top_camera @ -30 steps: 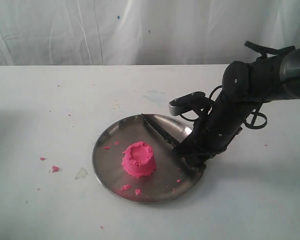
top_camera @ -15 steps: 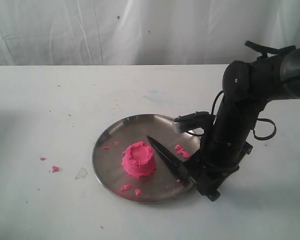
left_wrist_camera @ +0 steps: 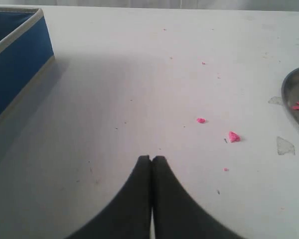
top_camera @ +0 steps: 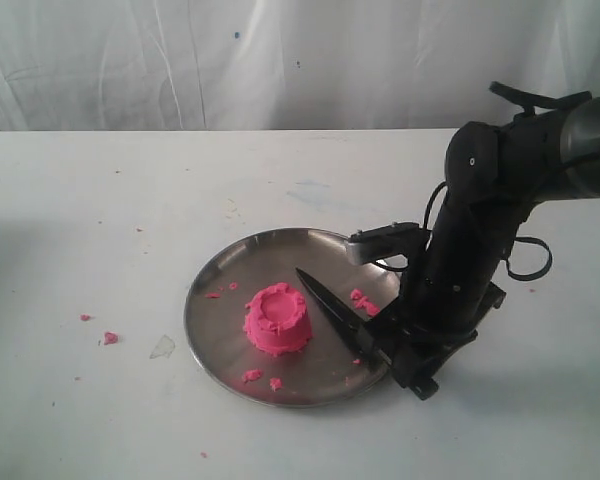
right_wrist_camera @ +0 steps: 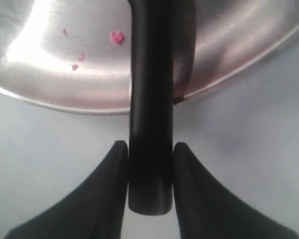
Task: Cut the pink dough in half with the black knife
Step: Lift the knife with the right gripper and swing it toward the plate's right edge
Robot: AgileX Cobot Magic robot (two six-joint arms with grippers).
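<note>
Clamping the handle of the slim all-black knife (right_wrist_camera: 150, 149) between its two dark fingers, the right gripper (right_wrist_camera: 149, 169) holds it squarely, the handle's butt end sticking out just past the fingertips while the rest runs over the rim of the round stainless-steel plate (right_wrist_camera: 89, 94). In the exterior view the same right gripper (top_camera: 392, 352) sits low at the plate's near right edge, and the knife (top_camera: 330, 308) slants up and to the left from it, its pointed tip close beside the bright pink cup-shaped dough mound (top_camera: 277, 318) but apart from it. The dough stands whole near the middle of the steel plate (top_camera: 212, 330), its top dented, with small pink crumbs (top_camera: 362, 301) scattered on the metal around it and a few more on the white tabletop (top_camera: 100, 400) to the left. The left gripper (left_wrist_camera: 151, 160) hovers over bare table well away from the plate, its two black fingers pressed together with nothing between them. Farther off in that wrist view lies a blue fabric-sided box (left_wrist_camera: 12, 64) with a pale rim.
</note>
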